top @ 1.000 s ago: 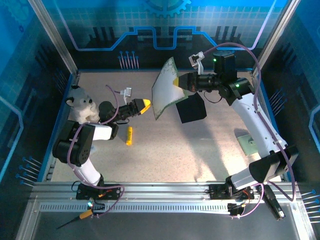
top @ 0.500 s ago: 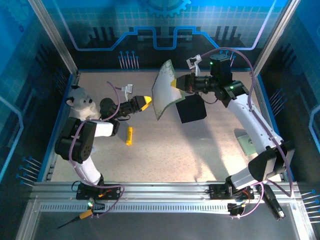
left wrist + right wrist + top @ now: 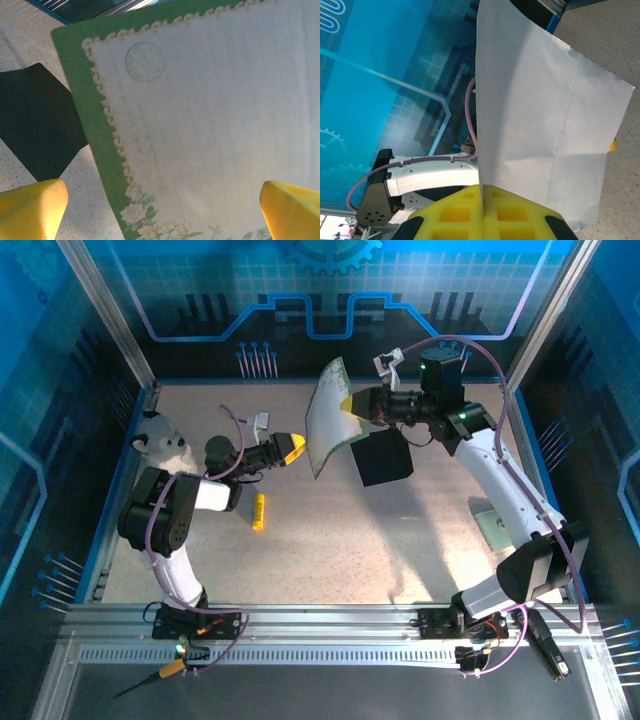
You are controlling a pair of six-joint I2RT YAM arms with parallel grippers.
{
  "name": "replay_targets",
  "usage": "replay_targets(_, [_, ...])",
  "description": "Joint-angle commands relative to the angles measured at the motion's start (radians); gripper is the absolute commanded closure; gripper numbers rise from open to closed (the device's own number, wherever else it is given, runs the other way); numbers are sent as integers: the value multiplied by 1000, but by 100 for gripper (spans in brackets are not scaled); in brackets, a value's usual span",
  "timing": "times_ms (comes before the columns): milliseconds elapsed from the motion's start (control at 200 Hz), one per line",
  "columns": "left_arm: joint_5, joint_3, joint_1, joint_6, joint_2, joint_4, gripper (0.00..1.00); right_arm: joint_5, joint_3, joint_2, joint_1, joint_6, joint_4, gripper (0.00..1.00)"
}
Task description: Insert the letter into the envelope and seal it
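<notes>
Pinching the letter [image 3: 325, 420] by one edge, the right pincer [image 3: 349, 403] is pressed together on the paper. Its wrist view shows the sheet [image 3: 540, 130] rising straight out of the seam where the two yellow halves meet [image 3: 482, 192]. The sheet hangs upright in the air, clear of the tabletop [image 3: 350, 550], with its printed, green-bordered face turned toward the other arm. That looks like an offer: the paper is presented so a second grip can steady or take it before it goes into anything. The left pincer [image 3: 292, 447] is spread as wide as it goes and points at that face. In its wrist view the two yellow tips sit low at either side, the sheet [image 3: 200, 125] spans the gap between them [image 3: 160, 205], and no contact can be made out. The envelope [image 3: 383, 458] lies flat and black on the tabletop just below the right pincer. One corner of it [image 3: 35, 125] shows past the letter's green margin. Whether its flap is open cannot be told, and nothing is in it yet by the look of things. A small yellow stick [image 3: 258, 511] lies near the left arm, well apart from the paper, and a plush toy [image 3: 160, 445] sits at the left edge.
</notes>
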Motion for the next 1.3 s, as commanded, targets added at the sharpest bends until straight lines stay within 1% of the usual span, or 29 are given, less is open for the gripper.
replay_targets(0, [14, 33, -8, 2, 2, 41, 1, -24, -33, -31, 14, 59, 89, 100])
replay_targets(105, [20, 44, -10, -3, 6, 40, 1, -29, -63, -30, 17, 93, 145, 100])
replay_targets(350, [32, 62, -21, -19, -2, 41, 1, -16, -109, -26, 19, 103, 175, 100])
replay_targets(510, [40, 60, -21, -26, -19, 42, 1, 17, -101, -31, 8, 29, 82, 100])
replay_targets(911, [40, 46, -2, -53, -88, 41, 1, 138, -95, -76, -74, -211, -209, 100])
replay_targets(1041, [45, 43, -2, -64, -115, 41, 1, 155, -107, -79, -87, -248, -228, 100])
replay_targets(1171, [55, 34, -2, -76, -129, 31, 5, 180, -112, -70, -89, -277, -248, 100])
replay_targets(1296, [53, 10, -2, -39, -166, -27, 8, 199, -128, -67, -89, -290, -242, 100])
